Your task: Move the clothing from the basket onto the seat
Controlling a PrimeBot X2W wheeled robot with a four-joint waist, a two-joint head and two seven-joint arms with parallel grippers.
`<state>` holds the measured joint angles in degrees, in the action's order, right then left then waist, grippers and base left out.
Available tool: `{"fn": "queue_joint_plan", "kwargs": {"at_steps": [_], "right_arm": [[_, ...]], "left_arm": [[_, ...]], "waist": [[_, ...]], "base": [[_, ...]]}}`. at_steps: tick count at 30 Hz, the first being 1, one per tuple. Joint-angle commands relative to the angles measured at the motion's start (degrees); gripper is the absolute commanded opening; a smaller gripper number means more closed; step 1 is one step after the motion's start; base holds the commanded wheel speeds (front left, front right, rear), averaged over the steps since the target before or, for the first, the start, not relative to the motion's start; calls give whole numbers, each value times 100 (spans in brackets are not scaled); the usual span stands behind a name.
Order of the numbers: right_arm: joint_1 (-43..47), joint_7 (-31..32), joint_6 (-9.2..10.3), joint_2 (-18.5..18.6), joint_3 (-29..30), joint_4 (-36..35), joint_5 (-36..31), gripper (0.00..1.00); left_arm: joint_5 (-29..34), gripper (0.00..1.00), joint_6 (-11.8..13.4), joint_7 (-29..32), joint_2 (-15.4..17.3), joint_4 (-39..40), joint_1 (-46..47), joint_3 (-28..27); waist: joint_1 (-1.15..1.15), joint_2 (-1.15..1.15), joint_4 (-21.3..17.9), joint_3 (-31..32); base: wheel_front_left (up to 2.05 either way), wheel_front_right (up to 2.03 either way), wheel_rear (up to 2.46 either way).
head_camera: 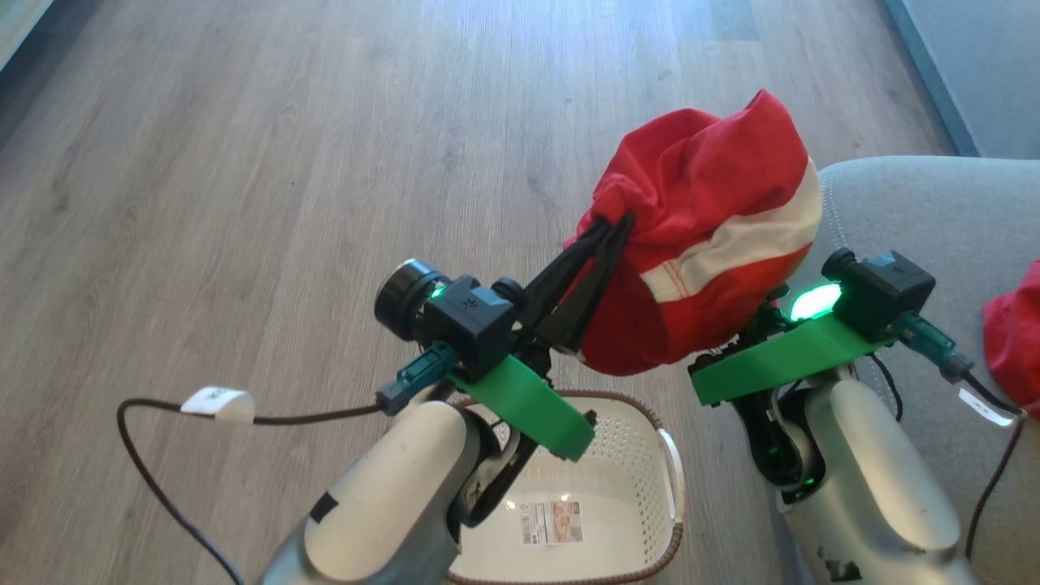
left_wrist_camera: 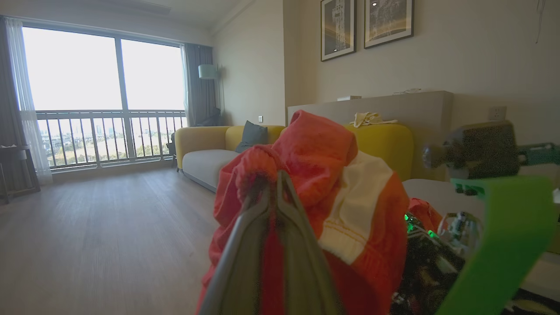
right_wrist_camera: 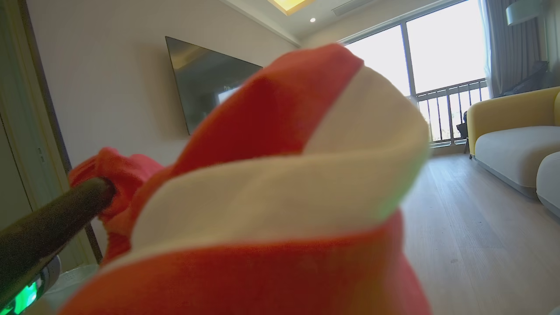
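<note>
- Red soft fabric with one broad white stripe and red stitching along the stripe's edge: the red garment [head_camera: 699,219] is bunched into a loose ball in the air, between the two end effectors.
- The left end effector [head_camera: 616,221] has its long dark fingers closed on a gathered fold at the bundle's left edge. In the left wrist view the cloth puckers around the tips.
- The right end effector [head_camera: 764,323] is closed, with its fingers buried under the bundle's right underside. My read is that it pinches a fold there, but the contact point is hidden.
- The basket [head_camera: 617,479] sits on the wood floor [head_camera: 244,162], below and behind the left end effector. A sticker [head_camera: 551,522] shows on its bottom.
- The seat [head_camera: 918,219] is just right of the right end effector, in grey upholstery with a pale stitch line. A second red piece [head_camera: 1011,333] lies on it further right.
- Handling, as a judgement: light and limp, with no stiffness and nothing fragile. It should sag and unfurl once either pinch lets go.
- A thin single layer could slip out of a pinch.
- The best hold is on gathered folds or the stitched stripe seam, where the cloth is thicker. Two spread pinches keep the tails from trailing.
- Likely next: carry it right over the seat and lower it before release.
</note>
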<state>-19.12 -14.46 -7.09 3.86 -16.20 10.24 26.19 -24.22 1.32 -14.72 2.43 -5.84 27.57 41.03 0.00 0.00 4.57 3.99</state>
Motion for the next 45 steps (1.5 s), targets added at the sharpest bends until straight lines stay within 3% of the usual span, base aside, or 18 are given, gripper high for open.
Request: {"fn": "queue_joint_plan", "kwargs": {"at_steps": [1, 4, 5, 6, 23, 32, 38, 45], "right_arm": [[-235, -53, -40, -98, -93, -242, 51, 0], [-244, -53, -40, -98, -75, -262, 74, 0], [-241, -53, -40, -98, -72, -268, 77, 0], [-236, -53, -40, -98, -73, -273, 79, 0], [-123, -53, -40, -16, 161, -315, 59, 0], [-39, 52, -40, 151, 546, -522, 43, 0], [-3, 148, -40, 254, 903, -841, -94, 0], [46, 291, -40, 313, 1509, -1175, -247, 0]], "left_arm": [[-36, 7, -10, -28, 44, 130, 127, -176], [-45, 49, -12, -28, 44, 18, 116, -167], [-32, 89, -22, -28, 44, -28, 119, -156], [-23, 100, -27, -28, 44, -60, 119, -153], [499, 100, -329, -28, 44, -792, -351, -566], [943, 100, -643, -28, 44, -971, -756, -807], [1267, 100, -851, -28, 89, -908, -1005, -686], [1173, 100, -878, -28, 105, -856, -1195, -567]], "waist": [[0, 0, 6, -1], [0, 0, 20, -3], [0, 0, 25, -1], [0, 0, 28, -1], [0, 0, 17, 20], [0, 0, 18, 23], [0, 0, -41, -29], [0, 0, -144, -67]], "base": [[0, 0, 0], [0, 0, 0], [0, 0, 0], [0, 0, 0], [0, 0, 0], [0, 0, 0], [0, 0, 0], [0, 0, 0]]}}
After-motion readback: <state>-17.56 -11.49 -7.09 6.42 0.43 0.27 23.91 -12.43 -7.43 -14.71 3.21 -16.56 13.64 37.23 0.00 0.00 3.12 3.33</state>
